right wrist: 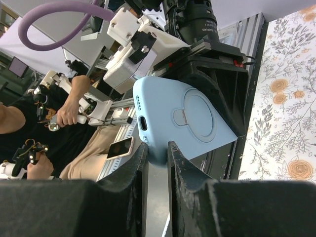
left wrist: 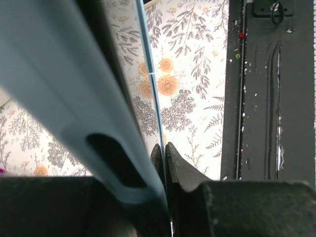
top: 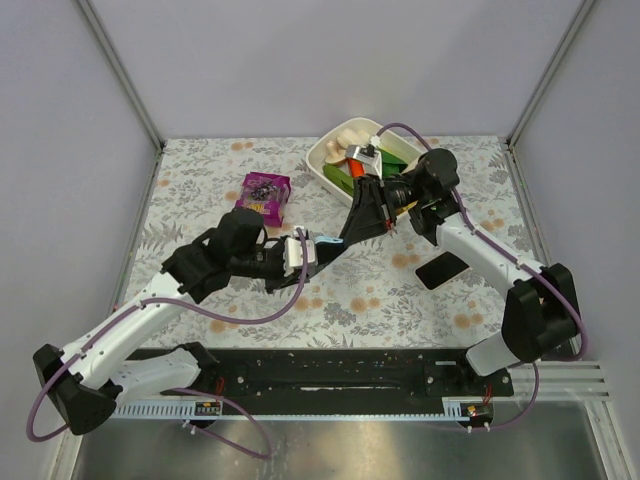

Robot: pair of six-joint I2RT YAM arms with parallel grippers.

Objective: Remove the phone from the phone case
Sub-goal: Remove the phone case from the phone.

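1. Light-blue phone case (right wrist: 182,121) hangs above the table, at the centre of the top view, between both arms.
2. Left gripper (left wrist: 164,148) is clamped on its thin rim.
3. Right gripper (right wrist: 154,148) pinches its port end.
4. Black phone (top: 441,270) lies flat on the floral table (top: 400,300), right of centre.

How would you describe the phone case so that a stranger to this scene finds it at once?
Look above the middle of the floral table, where the two arms meet. The phone case hangs there, pinched by the left gripper and the right gripper. It is the only pale blue thing, with a round ring on its back.
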